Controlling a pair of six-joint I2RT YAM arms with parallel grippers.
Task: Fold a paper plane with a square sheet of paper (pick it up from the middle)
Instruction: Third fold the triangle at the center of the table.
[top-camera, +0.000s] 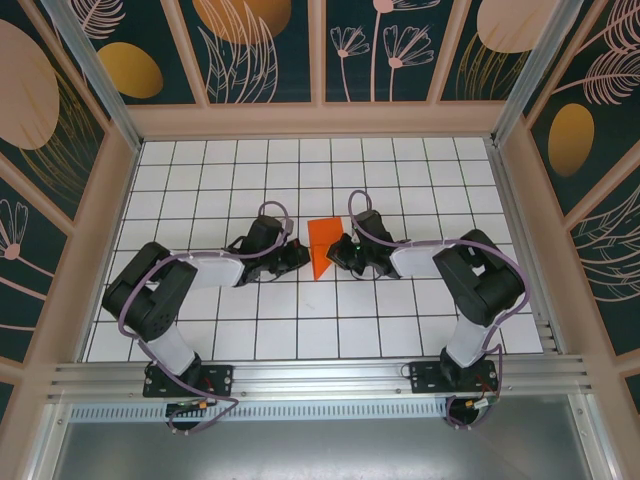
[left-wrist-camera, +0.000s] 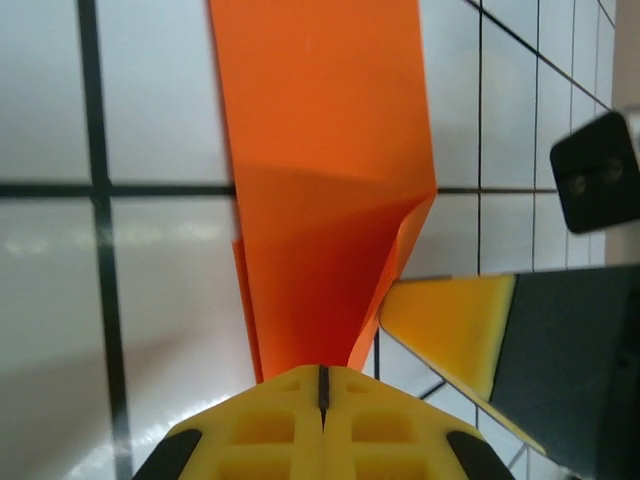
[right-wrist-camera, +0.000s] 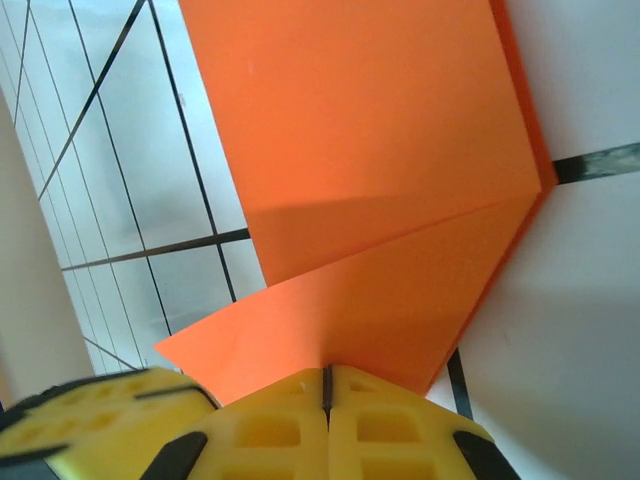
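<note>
Top external: the orange paper (top-camera: 322, 245), partly folded and tapering to a point at its near end, lies mid-counter (top-camera: 300, 170) on the white grid. My two arms reach in from either side. The left claw (top-camera: 303, 256) is at its left edge and the right claw (top-camera: 336, 250) at its right edge.

Left wrist: the left claw (left-wrist-camera: 322, 385) has its yellow tips pressed together. The paper (left-wrist-camera: 320, 150) rises in a crease that narrows right into the seam, so I read it as pinched. A yellow finger (left-wrist-camera: 450, 325) of the right claw sits just beside it.

Right wrist: the right claw (right-wrist-camera: 326, 385) is likewise closed on a lifted flap of the paper (right-wrist-camera: 370, 150), with shadow beneath.
</note>
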